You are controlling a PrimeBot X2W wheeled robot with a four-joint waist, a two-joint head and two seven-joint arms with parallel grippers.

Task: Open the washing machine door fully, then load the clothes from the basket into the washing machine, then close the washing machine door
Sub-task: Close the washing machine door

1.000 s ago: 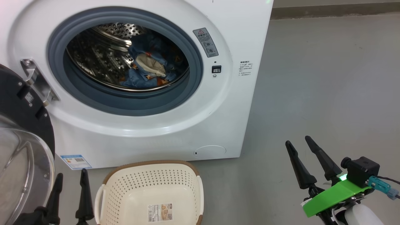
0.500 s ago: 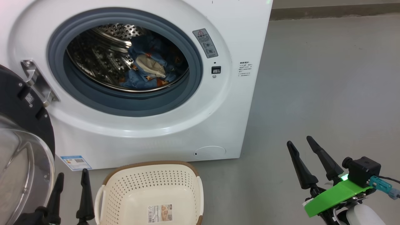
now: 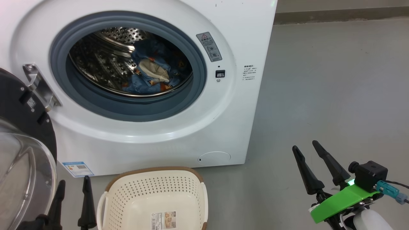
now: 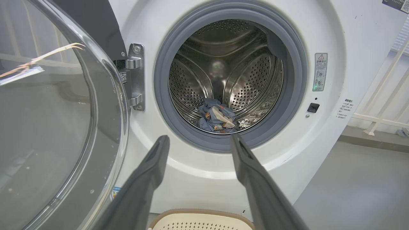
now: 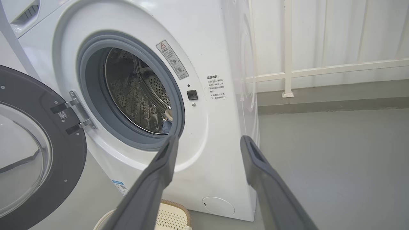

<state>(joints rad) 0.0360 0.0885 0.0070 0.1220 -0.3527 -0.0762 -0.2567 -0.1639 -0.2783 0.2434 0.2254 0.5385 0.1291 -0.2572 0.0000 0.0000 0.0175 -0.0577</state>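
Observation:
The white washing machine point(image 3: 243, 38) stands open, and the clothes point(image 3: 150, 75), blue with bears plus a cream piece, lie inside its steel drum. The black washing machine door point(image 3: 22, 127) with its glass bowl hangs swung out at the left. On the floor in front sits the cream basket point(image 3: 153, 198) with just a label at its bottom. My left gripper point(image 3: 73, 187) is open between door and basket. Off to the right of the machine, my right gripper point(image 3: 306, 148) is open above bare floor. The left wrist view shows the clothes point(image 4: 215, 116) low in the drum.
Grey floor point(image 3: 335, 80) stretches to the right of the machine. A white railing point(image 5: 287, 64) and wall run behind it. The door's steel hinge point(image 3: 40, 84) juts from the machine's left front. A blue sticker point(image 3: 77, 168) marks the lower left corner.
The whole head view has shifted slightly down, so the camera moved. Both grippers stay open and nearly where they were.

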